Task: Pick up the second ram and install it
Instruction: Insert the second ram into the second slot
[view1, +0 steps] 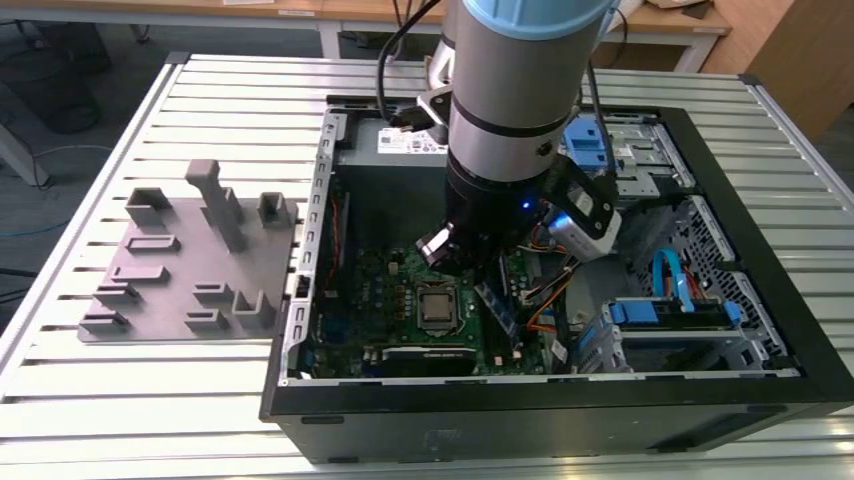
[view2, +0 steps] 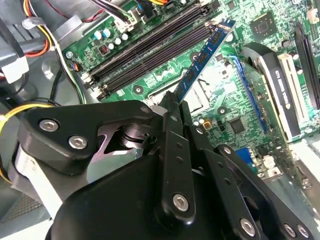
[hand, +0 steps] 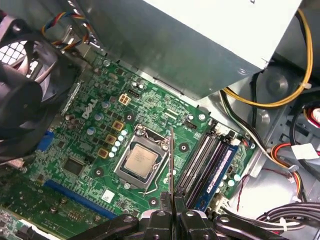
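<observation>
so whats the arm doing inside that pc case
The gripper is shut on a ram stick, holding it by one end above the motherboard inside the open pc case. The stick hangs over the area between the processor and the memory slots, not yet seated. Another ram stick already sits in a slot. The grey tray lies outside the case, on the exterior view's left.
</observation>
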